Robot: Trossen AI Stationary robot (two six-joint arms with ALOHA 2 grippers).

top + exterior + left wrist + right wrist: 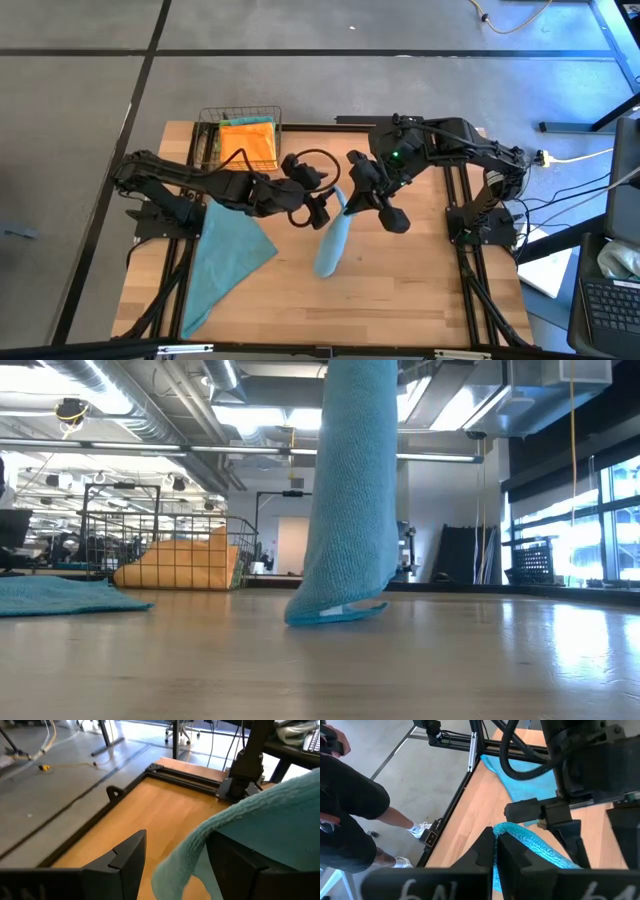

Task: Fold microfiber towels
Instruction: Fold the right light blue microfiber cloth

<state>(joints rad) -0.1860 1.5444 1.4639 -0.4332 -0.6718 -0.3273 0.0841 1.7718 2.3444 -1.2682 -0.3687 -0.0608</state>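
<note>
Mid-table, the right gripper is pinched shut on a teal towel, dangling it so the bottom hem just touches the wood. The left gripper sits beside it, jaws half open, holding nothing. Looks like the spreading step; next, left should probably grab the other corner.

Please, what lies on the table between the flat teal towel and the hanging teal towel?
Nothing lies there. In the low view, bare table runs from the flat teal towel to the hanging teal towel; the wire basket stands farther back.
</note>
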